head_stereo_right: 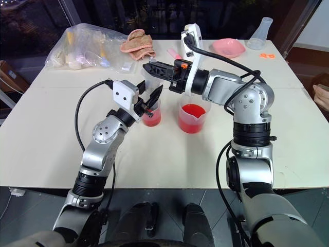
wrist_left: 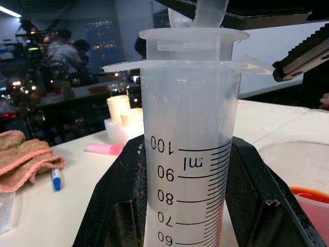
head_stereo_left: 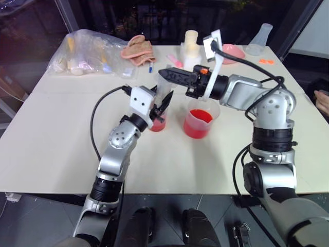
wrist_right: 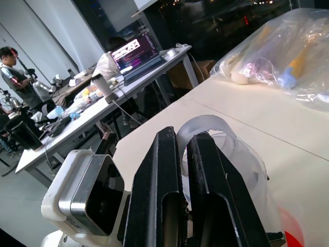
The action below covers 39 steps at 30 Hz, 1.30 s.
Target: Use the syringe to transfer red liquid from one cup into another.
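the syringe [wrist_left: 187, 154] is of smooth, cloudy clear plastic with printed black marks. the left gripper's fingers [wrist_left: 257, 206] are matt black plastic with a ribbed inner face. the desk [head_stereo_left: 51, 144] is matt and pale. the cloth [head_stereo_left: 138, 49] near its far edge looks rough.

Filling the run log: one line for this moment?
left gripper: shut on syringe | right gripper: shut on plunger | syringe over smaller cup | beaker: red liquid

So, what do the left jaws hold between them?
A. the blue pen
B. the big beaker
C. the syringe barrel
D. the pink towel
C: in the left wrist view the black jaws press both sides of the syringe, a clear barrel with ml marks.
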Tool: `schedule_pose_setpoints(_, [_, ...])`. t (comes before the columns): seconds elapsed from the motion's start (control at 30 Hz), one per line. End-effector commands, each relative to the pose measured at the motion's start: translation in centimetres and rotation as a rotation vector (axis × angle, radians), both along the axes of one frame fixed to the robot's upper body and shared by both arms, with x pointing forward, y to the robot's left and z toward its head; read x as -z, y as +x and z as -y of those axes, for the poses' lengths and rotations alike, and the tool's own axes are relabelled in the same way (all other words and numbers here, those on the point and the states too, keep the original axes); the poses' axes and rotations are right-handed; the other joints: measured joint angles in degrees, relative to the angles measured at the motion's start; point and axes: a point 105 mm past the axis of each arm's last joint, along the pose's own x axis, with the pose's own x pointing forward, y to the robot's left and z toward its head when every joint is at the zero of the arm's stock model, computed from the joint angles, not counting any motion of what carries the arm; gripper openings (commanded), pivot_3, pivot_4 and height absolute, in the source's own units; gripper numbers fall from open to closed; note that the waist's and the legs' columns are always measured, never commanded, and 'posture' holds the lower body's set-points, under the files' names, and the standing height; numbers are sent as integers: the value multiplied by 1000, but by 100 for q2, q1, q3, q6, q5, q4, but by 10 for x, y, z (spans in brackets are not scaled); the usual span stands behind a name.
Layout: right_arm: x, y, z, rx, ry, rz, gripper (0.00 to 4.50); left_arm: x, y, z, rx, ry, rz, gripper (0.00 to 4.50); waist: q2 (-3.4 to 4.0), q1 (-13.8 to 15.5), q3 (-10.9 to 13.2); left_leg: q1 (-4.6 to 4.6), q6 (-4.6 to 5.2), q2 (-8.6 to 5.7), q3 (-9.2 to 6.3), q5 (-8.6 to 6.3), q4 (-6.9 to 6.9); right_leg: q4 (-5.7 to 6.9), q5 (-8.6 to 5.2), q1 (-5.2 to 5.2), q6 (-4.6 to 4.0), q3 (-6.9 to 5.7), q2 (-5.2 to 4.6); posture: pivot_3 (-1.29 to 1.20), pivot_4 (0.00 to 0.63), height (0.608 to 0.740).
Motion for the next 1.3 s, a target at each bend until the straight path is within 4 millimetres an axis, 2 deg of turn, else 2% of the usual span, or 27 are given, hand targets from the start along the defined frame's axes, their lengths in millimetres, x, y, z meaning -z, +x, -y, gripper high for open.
schedule_pose_setpoints(0.03, [27,-16,-21,-131,-74,-89,40,-56,-16,2,16,-72,197,1512,0,0,0,0,0,0,0,0,0,0,0,0,0,0,0,0,150,740])
schedule_pose_setpoints(0.27, [17,-17,-17,-134,-52,-72,40,-53,-16,-2,8,-68,181,1512,0,-1,0,0,0,0,0,0,-1,0,0,0,0,0,0,0,150,740])
schedule_pose_setpoints(0.37, [12,-19,-14,-144,-38,-66,1118,-52,-14,-5,1,-82,165,1512,0,-8,0,0,0,0,0,0,0,0,0,0,0,0,0,0,150,740])
schedule_pose_setpoints(0.5, [5,-14,-4,-89,-38,-39,3154,-55,-11,-9,-10,-88,159,1512,1,-3,1,0,0,1,0,0,-1,1,0,-2,0,0,1,0,150,740])
schedule_pose_setpoints(0.53, [2,-14,1,-77,-35,-30,3528,-56,-11,-9,-11,-88,159,1512,1,0,1,0,0,0,0,0,-1,0,0,-2,0,0,0,0,150,740])
schedule_pose_setpoints(0.77, [-16,-23,38,-7,-37,23,3528,-61,-10,-12,-9,-91,166,1512,2,20,2,-2,0,-3,-3,-1,-1,-6,0,1,0,-2,-3,0,150,740])
schedule_pose_setpoints(0.83, [-17,-24,41,0,-38,24,3528,-62,-10,-12,-9,-92,166,1512,2,9,2,-5,0,-4,-2,-1,-1,-6,0,0,0,-1,-4,0,150,740])
schedule_pose_setpoints(0.93, [-19,-26,66,78,-27,32,3528,-73,-6,-15,18,-198,87,1512,2,10,1,-5,0,0,-2,0,-3,-5,0,-2,0,0,-1,0,150,740])
schedule_pose_setpoints(1.0, [-16,-27,76,118,-21,29,3528,-81,-2,-17,36,-254,21,1512,1,16,2,-5,0,0,-5,0,-2,-5,0,0,0,-3,-1,0,150,740])
schedule_pose_setpoints(1.07, [-10,-27,80,146,-10,18,3528,-98,9,-26,15,-338,-62,1512,0,15,3,-6,1,0,-5,0,-1,-5,0,1,0,-3,-1,0,150,740])
schedule_pose_setpoints(1.17, [-3,-29,79,164,10,6,3528,-120,36,-49,-117,-386,-216,1512,-5,-4,5,-9,2,1,-6,0,5,0,2,-1,3,-6,3,0,150,740])
schedule_pose_setpoints(1.23, [-1,-29,78,171,19,2,3528,-123,46,-57,-173,-388,-304,1512,0,-50,3,-10,2,1,-4,1,4,1,4,-3,8,-7,8,0,150,740])
schedule_pose_setpoints(1.3, [1,-29,76,174,31,-4,3528,-121,63,-73,-340,-332,-432,1512,0,-55,3,-8,2,0,-3,1,2,5,3,-3,9,-10,18,0,150,740])
